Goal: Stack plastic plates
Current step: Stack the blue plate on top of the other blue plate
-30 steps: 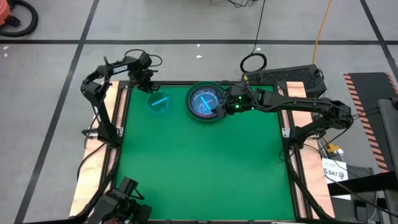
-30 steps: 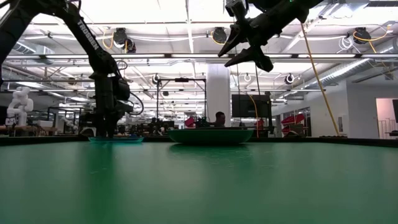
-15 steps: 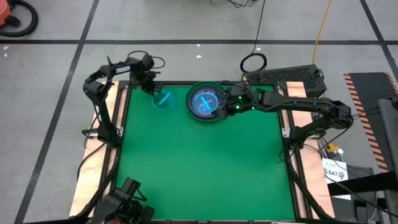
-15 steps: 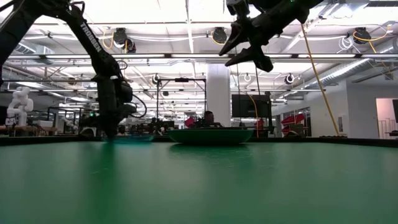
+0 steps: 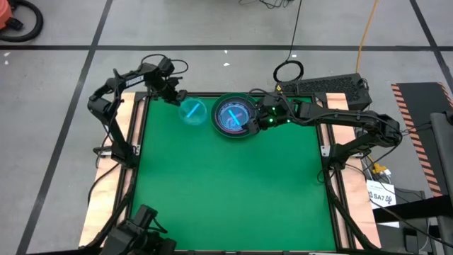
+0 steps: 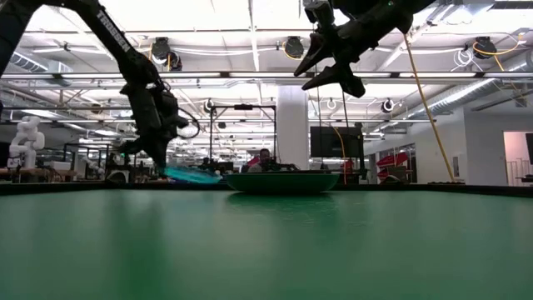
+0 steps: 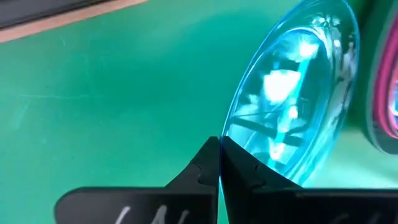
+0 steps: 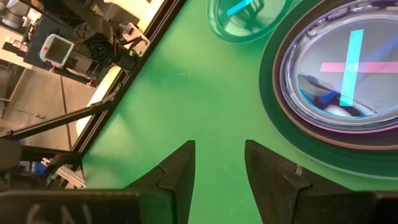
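A translucent cyan plate hangs tilted just above the green table at its far left, and my left gripper is shut on it. To its right sits a stack: a dark green-grey plate holding a pink-rimmed one and a translucent one. My right gripper hovers open high above the stack's right rim, touching nothing; the low view shows it well above the stack. My left gripper pinches the cyan plate's rim between its two fingers, at the edge farthest from the stack. The fingers slant down from the table's far left. The plate is off the table, tilted, its held edge higher and its free edge toward the stack.
The table's far rail runs just behind both plates and the left rail is close by. Open green mat fills the middle and near side. A keyboard lies beyond the far right corner.
My left gripper has risen and gone right, toward the stack, taking the cyan plate with it. The plate lay flat on the table a second ago; now it is lifted, tilted and nearer the stack.
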`<move>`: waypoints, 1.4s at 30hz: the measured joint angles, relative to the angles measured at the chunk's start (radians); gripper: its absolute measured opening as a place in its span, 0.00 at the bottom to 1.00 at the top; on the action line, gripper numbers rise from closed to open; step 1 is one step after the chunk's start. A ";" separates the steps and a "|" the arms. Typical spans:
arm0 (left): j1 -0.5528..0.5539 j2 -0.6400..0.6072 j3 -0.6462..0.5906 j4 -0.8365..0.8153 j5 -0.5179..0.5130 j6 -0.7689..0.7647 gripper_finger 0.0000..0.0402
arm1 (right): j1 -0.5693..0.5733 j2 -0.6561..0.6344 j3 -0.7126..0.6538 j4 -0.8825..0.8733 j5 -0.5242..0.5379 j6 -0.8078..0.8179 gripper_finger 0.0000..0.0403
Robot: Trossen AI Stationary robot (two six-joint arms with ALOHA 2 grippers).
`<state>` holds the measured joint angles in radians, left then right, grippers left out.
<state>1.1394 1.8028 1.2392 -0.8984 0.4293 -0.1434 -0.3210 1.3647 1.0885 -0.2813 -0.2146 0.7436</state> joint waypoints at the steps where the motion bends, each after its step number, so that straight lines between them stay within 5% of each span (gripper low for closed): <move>1: -0.002 -0.013 0.000 -0.008 0.001 -0.003 0.01 | 0.000 0.000 0.000 0.000 0.000 0.000 0.33; 13: -0.003 -0.192 0.001 -0.033 0.057 -0.112 0.01 | -0.006 -0.071 0.000 -0.017 0.002 0.025 0.32; 25: -0.169 -0.267 0.002 0.088 0.157 -0.215 0.01 | -0.006 -0.168 0.000 -0.069 0.030 -0.133 0.02; 29: -0.248 -0.266 0.010 0.158 0.156 -0.288 0.01 | -0.006 -0.193 0.000 -0.098 0.030 -0.194 0.02; 42: -0.404 -0.266 0.080 0.356 -0.080 -0.475 0.01 | -0.006 -0.304 0.000 -0.243 0.031 -0.409 0.00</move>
<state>0.7356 1.5368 1.3197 -0.5424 0.3492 -0.6180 -0.3275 1.0604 1.0889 -0.5248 -0.1841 0.3342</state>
